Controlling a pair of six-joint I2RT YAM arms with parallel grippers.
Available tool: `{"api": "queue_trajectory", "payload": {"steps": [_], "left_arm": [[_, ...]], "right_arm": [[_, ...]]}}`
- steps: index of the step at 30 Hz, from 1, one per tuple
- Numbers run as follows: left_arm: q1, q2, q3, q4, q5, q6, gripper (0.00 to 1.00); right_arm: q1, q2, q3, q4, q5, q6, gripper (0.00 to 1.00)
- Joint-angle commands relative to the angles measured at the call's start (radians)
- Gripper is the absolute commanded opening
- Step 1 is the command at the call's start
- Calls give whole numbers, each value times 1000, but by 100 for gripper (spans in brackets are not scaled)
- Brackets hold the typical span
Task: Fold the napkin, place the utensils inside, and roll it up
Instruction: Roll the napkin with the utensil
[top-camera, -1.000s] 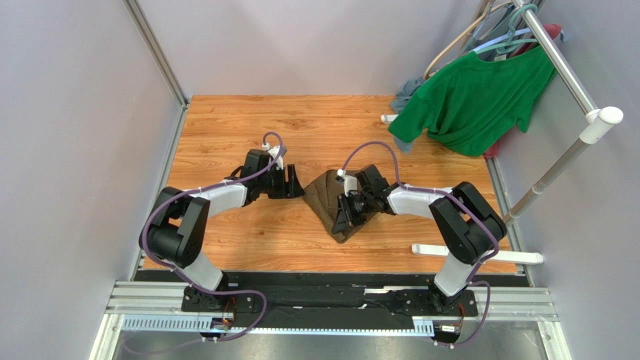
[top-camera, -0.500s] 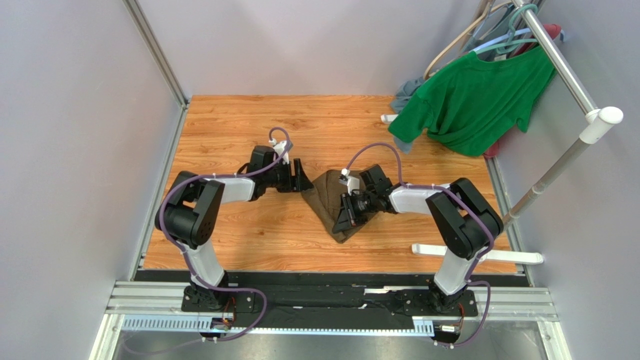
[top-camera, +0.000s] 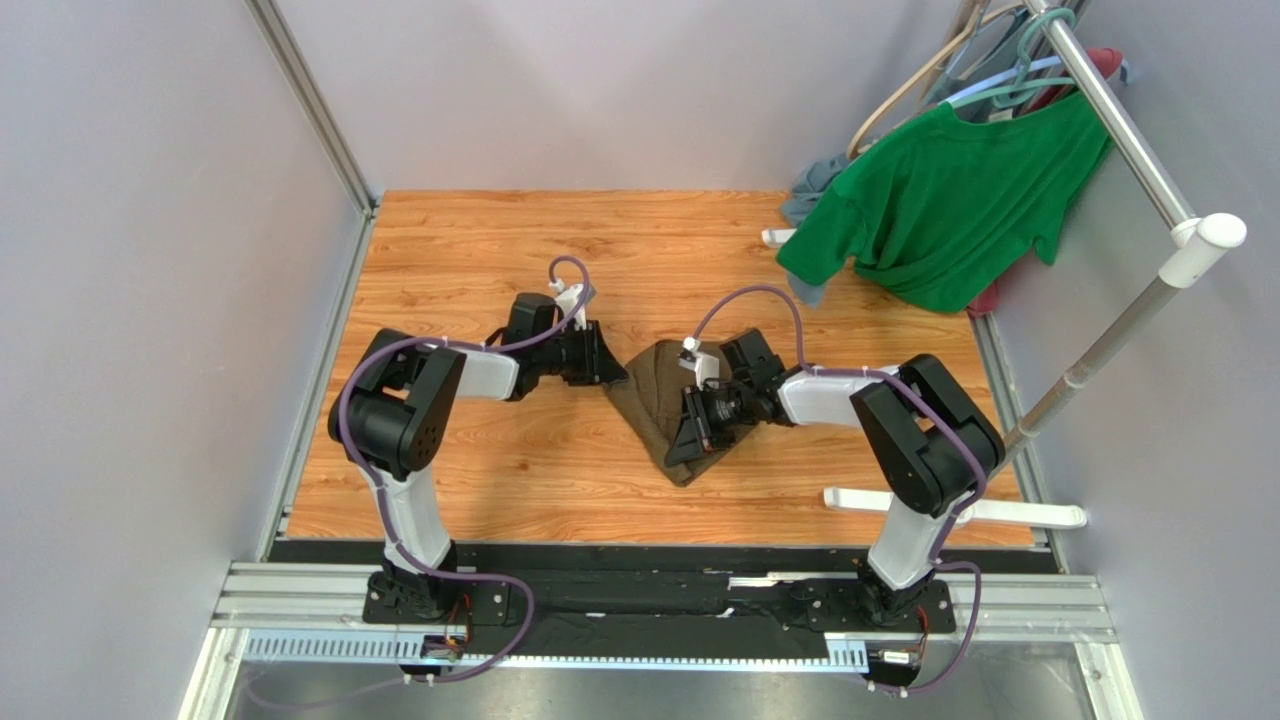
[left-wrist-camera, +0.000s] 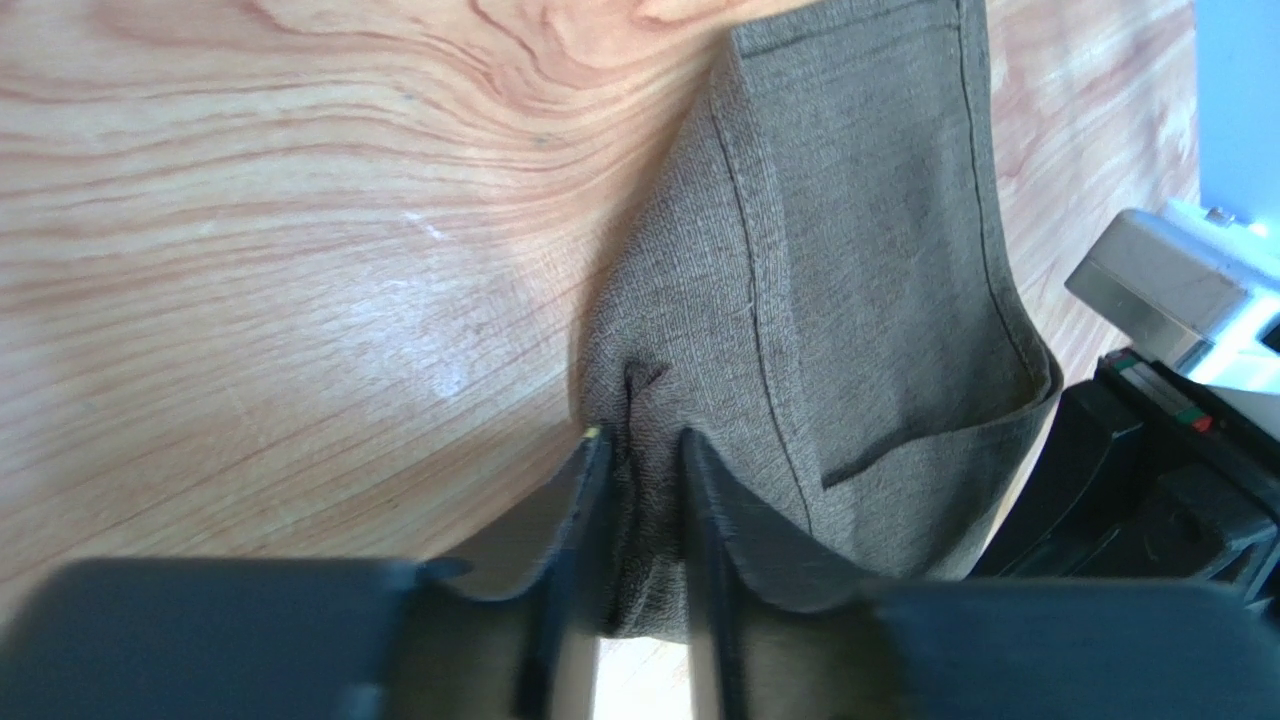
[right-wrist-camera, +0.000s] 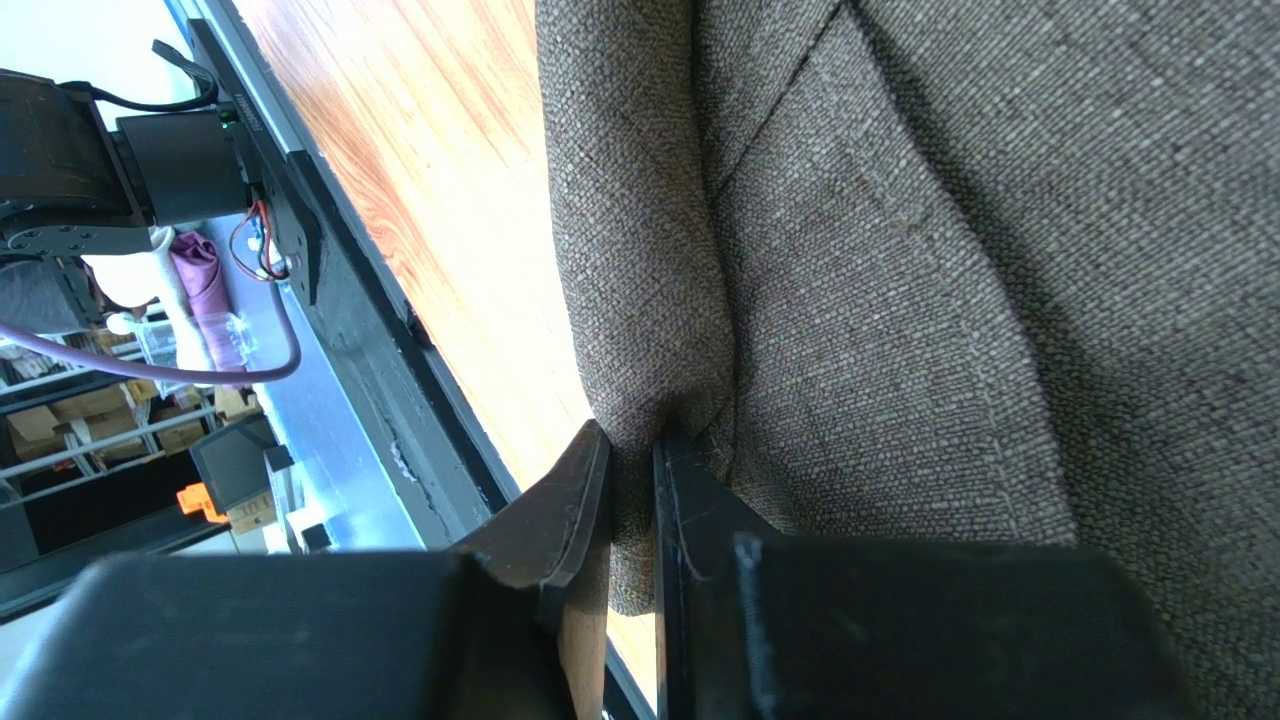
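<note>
The dark olive-brown napkin lies bunched in a folded wedge on the wooden table, between my two grippers. My left gripper sits at its left corner. In the left wrist view this gripper is shut on a pinch of the napkin, with cloth filling the narrow gap between the fingers. My right gripper holds the near corner. In the right wrist view it is shut on a fold of the napkin. The utensils are out of view.
A bright green T-shirt hangs from a metal rail at the back right, with a grey-blue garment behind it. The rack's white foot lies along the near right of the table. Grey walls enclose the left and back.
My left gripper slid right to the napkin's left corner and its jaws closed on the cloth. The right arm and the napkin stayed put.
</note>
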Motion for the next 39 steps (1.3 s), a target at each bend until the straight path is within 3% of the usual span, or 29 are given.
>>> {"api": "queue_trajectory", "payload": {"steps": [1,2,3,5,11,15,18,24,33,39], "left_arm": [[-15,7,3,-7,16,6,15],[-15,2,3,-17,7,9,10],[-15,-5,6,-43,2,12,1],[-15,-16,15,-70,-7,17,0],[-15,-28,59,-205,-10,37,0],[-15,-13,87,-280,-4,45,0],[-15,4,112,-322,-1,48,0],[-13,16,132,-348,2,48,0],[-13,21,144,-357,7,52,0],[-13,19,149,-356,7,54,0]], "right_arm": [[-5,24,1,-98,149,-42,11],[-3,12,21,-133,156,-49,16],[-3,-14,38,-159,174,-59,29],[-5,-44,88,-242,217,-90,46],[24,-202,220,-422,410,-137,57],[137,-254,294,-431,644,-197,59],[303,-225,331,-399,829,-248,59],[404,-89,394,-341,906,-289,58],[412,16,420,-311,941,-342,57],[412,56,408,-311,939,-342,50]]}}
